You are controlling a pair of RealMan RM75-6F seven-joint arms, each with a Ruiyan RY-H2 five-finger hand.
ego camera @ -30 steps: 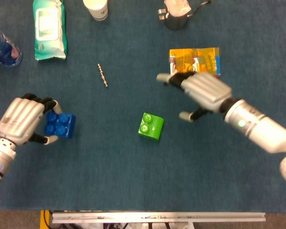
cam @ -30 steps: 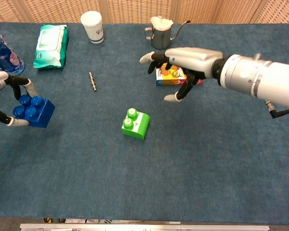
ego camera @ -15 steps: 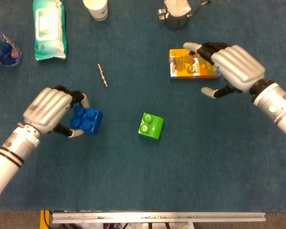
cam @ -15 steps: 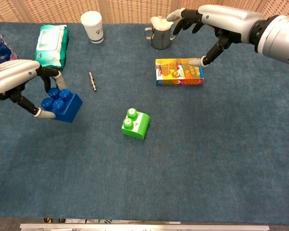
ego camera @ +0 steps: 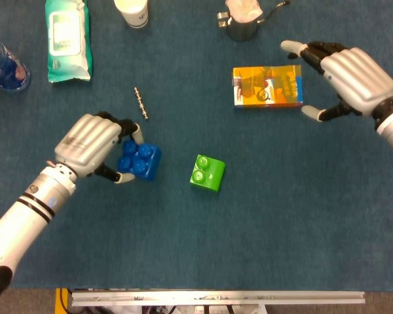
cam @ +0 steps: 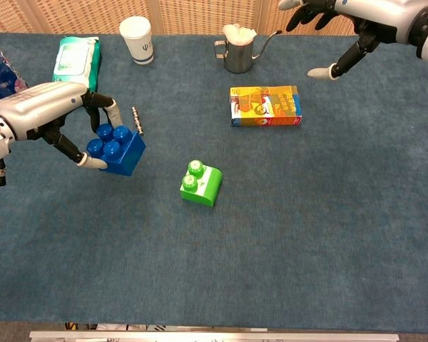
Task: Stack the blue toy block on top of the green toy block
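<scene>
Lying well behind the green block [ego camera: 207, 172]: orange carton [ego camera: 267, 86], beaded rod [ego camera: 141, 103].

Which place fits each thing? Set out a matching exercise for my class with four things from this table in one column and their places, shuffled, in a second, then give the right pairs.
Things
1. blue toy block
2. green toy block
3. paper cup
4. metal pitcher

Places
A. far edge, beside the wipes pack
B. held in the fingers of the left hand
C. far edge, behind the orange box
D. alone near the table's middle

Pairs: 1-B, 2-D, 3-A, 4-C
</scene>
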